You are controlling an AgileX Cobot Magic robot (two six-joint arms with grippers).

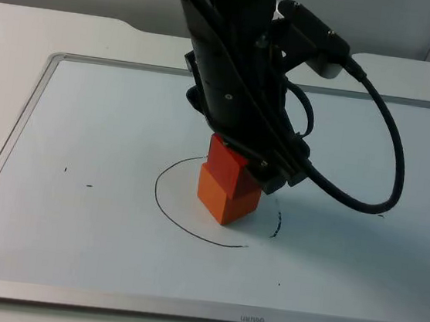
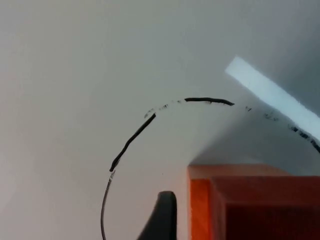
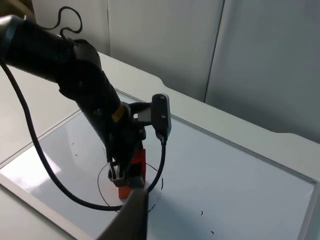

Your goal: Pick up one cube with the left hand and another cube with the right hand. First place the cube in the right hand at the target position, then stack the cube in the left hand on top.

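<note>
I'm seeing the left pincer grasping the red cube atop the orange cube, inside the drawn circle; right pincer's state I cannot tell.

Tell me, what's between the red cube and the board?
The orange cube lies between, under the red cube and on the whiteboard; the top view shows it.

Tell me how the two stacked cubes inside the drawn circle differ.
The red cube sits on top, while the orange cube rests on the whiteboard inside the drawn circle. The red cube is darker in colour than the orange one. The left hand is at the red cube; the orange cube stands free of it. The red cube sits slightly offset toward the back. Both look similar in size.
</note>
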